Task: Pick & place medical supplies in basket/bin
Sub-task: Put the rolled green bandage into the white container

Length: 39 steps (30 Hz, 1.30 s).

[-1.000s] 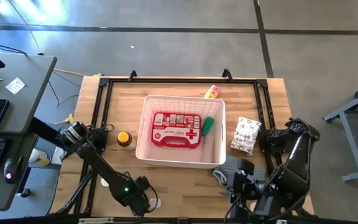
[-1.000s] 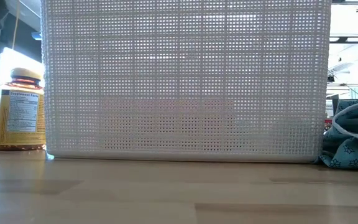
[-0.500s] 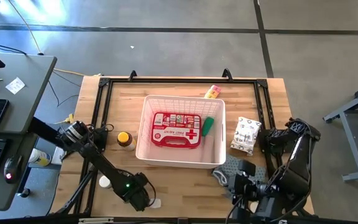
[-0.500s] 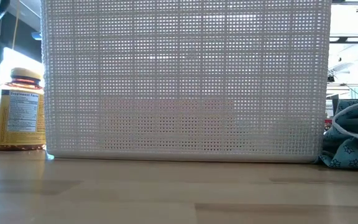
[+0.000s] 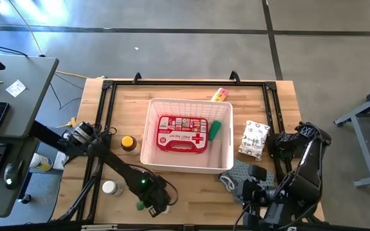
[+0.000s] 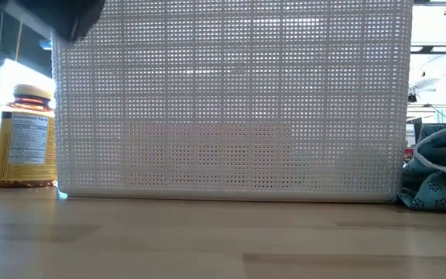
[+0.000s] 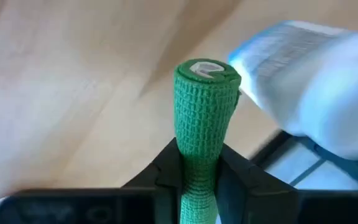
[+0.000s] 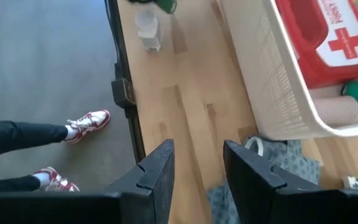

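The white mesh basket (image 5: 148, 144) stands mid-table and holds the red first-aid case (image 5: 182, 133) and a green roll (image 5: 214, 130). My left gripper (image 7: 199, 163) is at the near edge, left of the middle, shut on another green roll (image 7: 204, 99). A small white-capped bottle (image 5: 110, 188) stands just left of it. An amber bottle (image 5: 128, 144) stands against the basket's left side. The rainbow pill organiser (image 5: 219, 95) lies behind the basket. My right gripper (image 8: 197, 168) waits open at the near right, over the edge of the grey-blue cloth. My left gripper pinches the green roll between its two fingers (image 7: 166, 171), by the roll's near end (image 7: 199, 155). The roll lies along the fingers and sticks out well past their tips, its white core end showing. Whether it is clear of the table I cannot tell.
A white patterned pack (image 5: 254, 139) lies right of the basket and a grey-blue cloth (image 5: 236, 174) at its near right corner. A black frame (image 5: 105, 115) rims the table. A person's legs (image 8: 73, 127) show beside the table in the right wrist view.
My left gripper has shut on the green roll and shifted a little toward the table's right edge. Part of the left arm has come into the low view's top left corner. The white-capped bottle, earlier hidden by the arm, now shows.
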Each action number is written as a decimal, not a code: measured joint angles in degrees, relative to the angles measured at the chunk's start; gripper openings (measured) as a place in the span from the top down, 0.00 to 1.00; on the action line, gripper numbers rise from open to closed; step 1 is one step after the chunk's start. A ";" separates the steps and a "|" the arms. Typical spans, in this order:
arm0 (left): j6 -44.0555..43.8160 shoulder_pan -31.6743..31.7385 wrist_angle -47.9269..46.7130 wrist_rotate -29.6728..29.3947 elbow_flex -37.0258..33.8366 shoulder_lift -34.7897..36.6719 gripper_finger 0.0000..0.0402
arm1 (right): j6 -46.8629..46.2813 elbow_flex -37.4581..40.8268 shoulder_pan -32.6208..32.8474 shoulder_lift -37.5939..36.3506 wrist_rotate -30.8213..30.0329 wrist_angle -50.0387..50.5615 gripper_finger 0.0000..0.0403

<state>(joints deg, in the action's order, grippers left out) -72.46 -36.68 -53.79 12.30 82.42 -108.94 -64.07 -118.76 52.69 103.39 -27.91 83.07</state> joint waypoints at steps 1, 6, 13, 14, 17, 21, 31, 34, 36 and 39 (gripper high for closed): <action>1.33 0.35 -2.27 0.01 1.74 0.02 0.76 | 0.00 0.00 0.17 0.00 0.22 0.14 0.68; 6.93 2.21 -15.08 -1.53 12.58 0.04 0.75 | -0.54 0.00 1.49 -0.66 -0.29 0.71 0.68; 17.16 5.46 -21.92 -9.42 33.21 0.06 0.72 | -2.11 0.00 2.47 -3.10 -5.87 3.81 0.68; 18.72 6.11 -21.70 -10.99 36.45 0.05 0.72 | -2.28 0.00 2.40 -3.57 -6.50 4.27 0.68; 24.61 8.67 -21.12 -16.01 45.78 0.14 0.73 | -3.44 0.00 1.66 -5.22 -7.90 5.25 0.68; 34.01 13.87 -16.67 -21.06 52.64 0.72 0.74 | -3.27 0.00 0.61 -7.10 -11.12 5.80 0.68; 42.09 31.13 -1.83 -20.62 49.83 0.88 0.72 | -1.45 0.00 -8.52 -10.89 -15.41 6.99 0.68; 42.19 35.58 -2.64 -17.83 49.85 -2.03 0.72 | -1.49 0.00 -11.51 -12.05 -13.89 6.95 0.68; 40.98 38.17 -5.25 -16.47 49.80 -3.99 0.72 | -1.47 0.00 -13.21 -12.57 -13.78 6.91 0.68; 39.14 41.17 -5.93 -13.33 49.79 -6.89 0.73 | -1.49 0.00 -15.32 -13.13 -13.68 6.79 0.68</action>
<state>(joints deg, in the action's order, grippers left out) -33.33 4.49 -59.72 -1.03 132.21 -115.83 -65.56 -118.76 37.37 90.27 -41.59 89.86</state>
